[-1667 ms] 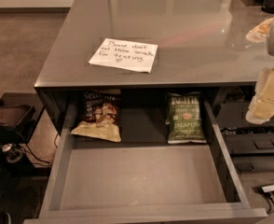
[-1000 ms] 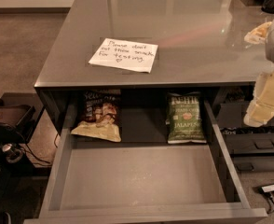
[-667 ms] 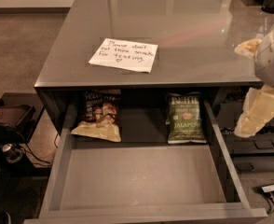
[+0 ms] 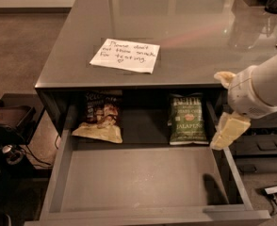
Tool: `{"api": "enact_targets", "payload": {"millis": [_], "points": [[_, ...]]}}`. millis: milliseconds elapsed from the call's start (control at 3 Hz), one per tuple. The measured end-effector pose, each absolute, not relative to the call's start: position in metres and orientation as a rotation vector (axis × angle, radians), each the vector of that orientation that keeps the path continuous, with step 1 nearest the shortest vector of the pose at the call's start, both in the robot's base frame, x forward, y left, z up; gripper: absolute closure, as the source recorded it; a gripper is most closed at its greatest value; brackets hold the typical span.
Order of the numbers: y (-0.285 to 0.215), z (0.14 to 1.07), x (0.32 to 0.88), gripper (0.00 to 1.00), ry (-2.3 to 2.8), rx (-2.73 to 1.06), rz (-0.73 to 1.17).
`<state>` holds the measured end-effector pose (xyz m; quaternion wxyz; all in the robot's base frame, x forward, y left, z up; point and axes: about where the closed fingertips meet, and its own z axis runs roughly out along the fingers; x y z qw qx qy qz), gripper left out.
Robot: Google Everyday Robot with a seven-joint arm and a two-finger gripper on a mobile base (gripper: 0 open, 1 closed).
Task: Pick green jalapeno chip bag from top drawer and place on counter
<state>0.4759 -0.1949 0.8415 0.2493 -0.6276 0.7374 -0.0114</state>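
Gripper (image 4: 219, 108) hangs spread and empty over the right wall of the top drawer (image 4: 143, 182), just beside the green jalapeno chip bag (image 4: 187, 120).

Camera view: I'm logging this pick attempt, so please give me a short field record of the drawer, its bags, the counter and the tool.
top drawer: pulled open, below the counter edge
green jalapeno chip bag: standing upright at the drawer's back right, not gripped
brown snack bag: lying at the drawer's back left, apart from the green bag
counter: glossy grey, bears a white handwritten note
tool: at the right, over the drawer's right wall, beside the green bag, fingers apart, holding nothing
task stage: bag not yet picked
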Motion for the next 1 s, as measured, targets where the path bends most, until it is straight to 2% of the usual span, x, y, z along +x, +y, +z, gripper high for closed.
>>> {"api": "enact_targets", "payload": {"millis": [667, 1000], "points": [[-0.183, 0.715, 0.499, 0.00, 2.088, -1.726, 0.170], [-0.183, 0.715, 0.499, 0.00, 2.088, -1.726, 0.170]]}}
